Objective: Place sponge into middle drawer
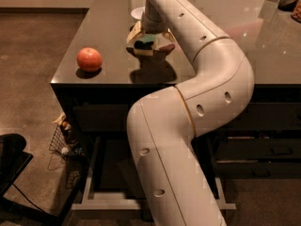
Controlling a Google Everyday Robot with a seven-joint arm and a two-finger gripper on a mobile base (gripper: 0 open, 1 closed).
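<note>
Tool (149,42) at sponge (145,39) on countertop (110,29); sponge green-topped, yellow beneath.

Green-topped sponge (144,39) lies on countertop (110,18) at the claw (150,43); middle drawer (109,202) open.

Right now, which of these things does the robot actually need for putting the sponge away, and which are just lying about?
Part of the job: small green-and-yellow rectangular sponge on the dark countertop; open pale grey metal middle drawer below; gripper, at the sponge.
Just lying about: orange-red round fruit; white bowl; wire basket on the floor.
</note>
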